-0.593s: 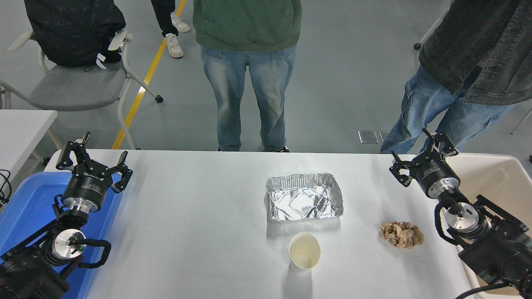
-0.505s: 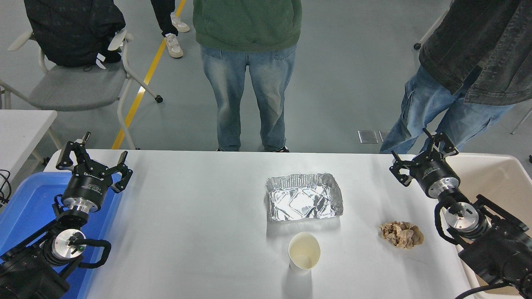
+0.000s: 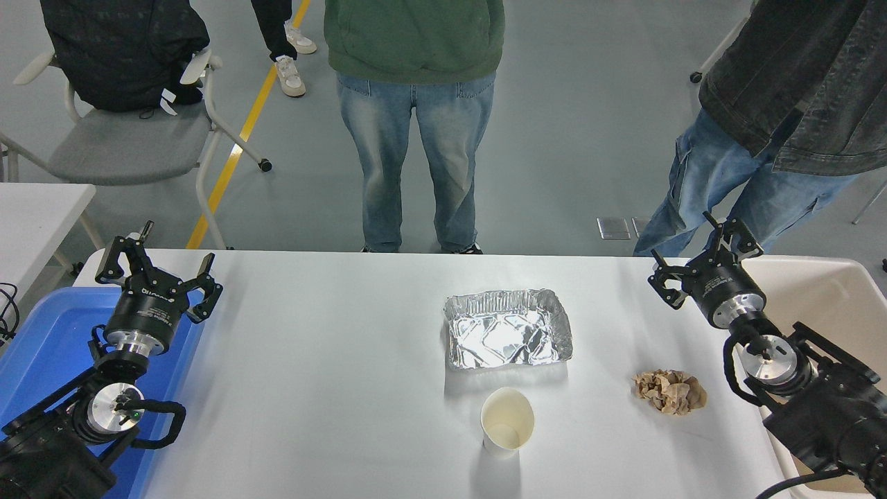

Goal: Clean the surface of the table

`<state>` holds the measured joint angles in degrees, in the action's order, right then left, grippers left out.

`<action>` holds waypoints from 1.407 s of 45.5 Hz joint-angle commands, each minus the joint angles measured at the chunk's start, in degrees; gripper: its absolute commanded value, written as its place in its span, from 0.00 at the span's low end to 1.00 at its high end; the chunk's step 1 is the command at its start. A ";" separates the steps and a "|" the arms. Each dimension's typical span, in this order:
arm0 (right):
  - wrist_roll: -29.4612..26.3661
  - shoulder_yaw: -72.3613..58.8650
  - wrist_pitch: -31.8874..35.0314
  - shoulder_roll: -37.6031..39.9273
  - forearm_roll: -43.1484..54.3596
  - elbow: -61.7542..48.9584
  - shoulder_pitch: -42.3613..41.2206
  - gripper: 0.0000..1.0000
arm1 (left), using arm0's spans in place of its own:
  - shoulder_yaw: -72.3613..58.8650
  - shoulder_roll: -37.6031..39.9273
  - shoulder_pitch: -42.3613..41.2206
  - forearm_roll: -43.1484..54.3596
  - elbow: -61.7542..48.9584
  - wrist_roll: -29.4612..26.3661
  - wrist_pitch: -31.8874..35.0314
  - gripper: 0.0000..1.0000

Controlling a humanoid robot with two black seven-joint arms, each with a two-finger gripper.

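- Across the middle of the view lies the table surface (image 3: 332, 388), a wide white top with rounded corners, reaching from the blue bin (image 3: 48, 339) at the left to the beige bin (image 3: 831, 305) at the right.
- Right of centre on it sits a crumpled aluminium foil tray (image 3: 508, 337), open side up.
- Just nearer the camera than the tray stands a white paper cup (image 3: 508, 430), upright, mouth up, apart from the tray.
- To the right of the cup, well apart from it, lies a brown crumpled paper ball (image 3: 670, 391), near the table's right edge.
- At the lower left the left gripper (image 3: 158, 267) hangs over the seam between the blue bin and the table's left edge, its fingers spread wide and holding nothing.
- At the right the right gripper (image 3: 700, 256) is raised over the table's far right corner, beside the beige bin; its fingers are also spread and hold nothing, and it is well apart from the paper ball.
- Beyond the far edge stands a person in a green top and blue jeans (image 3: 416, 125), and another in a dark jacket and jeans (image 3: 783, 111) at the right.
- At the upper left a grey chair (image 3: 125, 145) carries a black bag (image 3: 121, 48), and a small white table (image 3: 34, 215) shows at the left edge.
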<state>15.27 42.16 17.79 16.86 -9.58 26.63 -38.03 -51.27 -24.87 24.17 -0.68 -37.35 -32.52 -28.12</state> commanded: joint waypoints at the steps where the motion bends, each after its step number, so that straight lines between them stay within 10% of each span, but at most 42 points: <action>1: -0.07 0.29 0.14 0.36 -0.09 0.09 -0.03 1.00 | 0.03 0.00 0.00 -0.02 0.00 0.00 -0.01 0.99; 64: -0.68 -3.93 -5.48 11.87 0.17 18.09 1.82 1.00 | 0.03 0.00 0.00 -0.02 0.00 0.00 -0.01 0.99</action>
<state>14.77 40.34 14.93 23.56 -9.61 36.69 -36.94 -51.24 -24.87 24.17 -0.71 -37.35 -32.52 -28.13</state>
